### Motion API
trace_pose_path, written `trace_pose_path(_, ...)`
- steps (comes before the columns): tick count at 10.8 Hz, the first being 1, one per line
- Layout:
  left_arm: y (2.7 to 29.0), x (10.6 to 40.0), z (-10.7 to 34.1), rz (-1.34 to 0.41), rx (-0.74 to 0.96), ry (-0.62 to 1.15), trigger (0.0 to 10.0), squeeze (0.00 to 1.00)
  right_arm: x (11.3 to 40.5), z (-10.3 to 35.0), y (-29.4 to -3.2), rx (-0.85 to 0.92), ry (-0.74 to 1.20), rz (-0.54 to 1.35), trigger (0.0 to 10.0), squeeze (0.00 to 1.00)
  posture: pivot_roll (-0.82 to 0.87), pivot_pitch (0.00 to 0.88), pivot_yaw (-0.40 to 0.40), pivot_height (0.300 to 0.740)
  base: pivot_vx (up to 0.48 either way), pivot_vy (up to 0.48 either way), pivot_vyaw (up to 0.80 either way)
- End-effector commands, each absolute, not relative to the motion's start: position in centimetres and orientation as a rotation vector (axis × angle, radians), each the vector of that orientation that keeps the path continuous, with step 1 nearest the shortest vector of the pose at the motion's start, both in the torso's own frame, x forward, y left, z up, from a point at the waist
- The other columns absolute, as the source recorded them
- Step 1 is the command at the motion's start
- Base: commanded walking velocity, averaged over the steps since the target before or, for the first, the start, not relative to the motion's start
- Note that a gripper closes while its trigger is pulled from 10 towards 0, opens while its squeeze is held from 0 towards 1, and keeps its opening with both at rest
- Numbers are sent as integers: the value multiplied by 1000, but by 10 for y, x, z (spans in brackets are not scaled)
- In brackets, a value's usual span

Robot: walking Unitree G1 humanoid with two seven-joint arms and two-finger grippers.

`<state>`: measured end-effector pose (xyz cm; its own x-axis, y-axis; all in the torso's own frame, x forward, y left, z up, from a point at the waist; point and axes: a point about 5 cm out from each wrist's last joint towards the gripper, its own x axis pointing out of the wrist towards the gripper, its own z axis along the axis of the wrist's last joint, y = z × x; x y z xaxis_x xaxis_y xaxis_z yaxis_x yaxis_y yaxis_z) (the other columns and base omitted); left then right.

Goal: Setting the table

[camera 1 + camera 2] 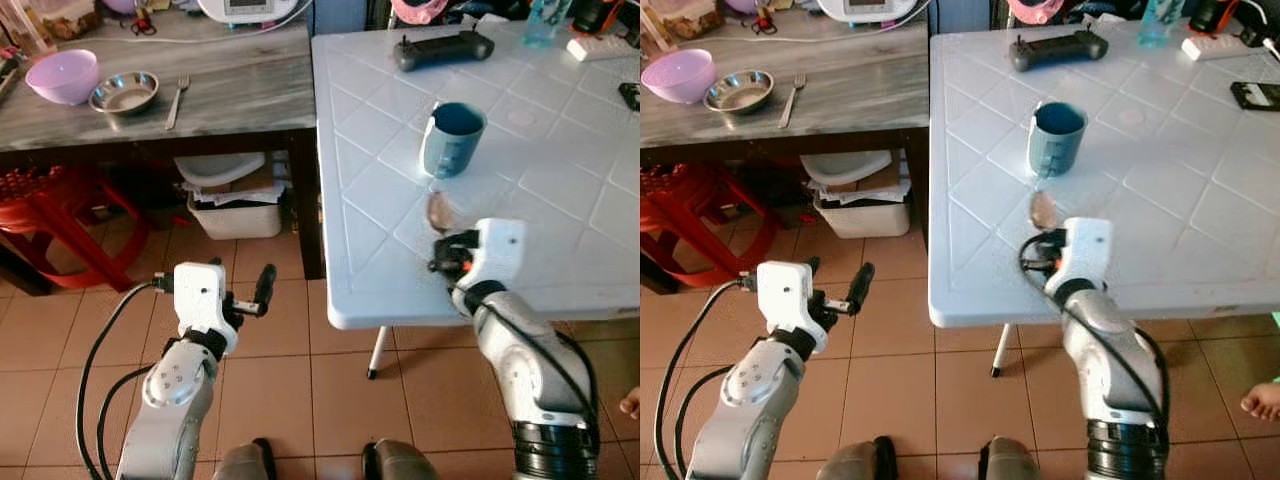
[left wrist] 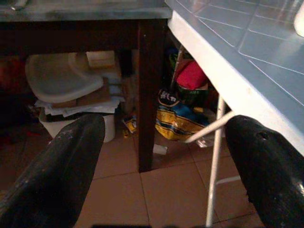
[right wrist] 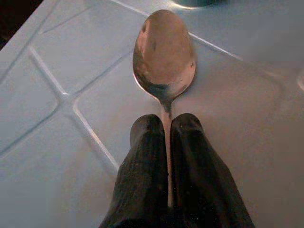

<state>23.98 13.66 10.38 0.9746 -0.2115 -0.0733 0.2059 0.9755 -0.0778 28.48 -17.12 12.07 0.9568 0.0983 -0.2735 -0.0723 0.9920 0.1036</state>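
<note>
Upper left of the frame: a grey marbled table (image 1: 230,95) carrying a lilac bowl (image 1: 63,76), a steel bowl (image 1: 125,92) just beside it, and a fork (image 1: 177,99) to their right. Beneath it: a red stool (image 1: 50,215) and a white bin (image 1: 235,205) stuffed with papers. Lower left: left claw (image 1: 250,292), released, fingers spread, hanging over the tiled floor (image 1: 300,380) short of the white table's edge. Centre to right: white table (image 1: 360,200) with a blue mug (image 1: 453,139) upright, a dark controller (image 1: 443,49) at top. Lower right: right claw (image 3: 168,130), clenched on the spoon (image 3: 164,54) by its handle, bowl of the spoon low over the tabletop just in front of the mug.
</note>
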Motion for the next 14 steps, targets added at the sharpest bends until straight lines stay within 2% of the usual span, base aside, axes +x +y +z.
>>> trace_pose_path(1,141,240,100,-191,-57,97,10000,0,283,108,-149,114,344,193,0,0,-5,111,72,740,0,480,0)
trace_pose_path(7,144,250,97,-135,-22,84,10000,0,296,126,-155,62,158,184,0,0,-19,80,84,740,0,476,0)
trace_pose_path(11,145,256,103,-123,30,31,10000,0,300,137,-161,19,60,163,0,0,-27,78,87,740,351,320,0)
trace_pose_path(14,141,259,105,-112,4,26,10000,0,299,139,-160,20,26,161,0,0,-29,79,86,740,474,0,0)
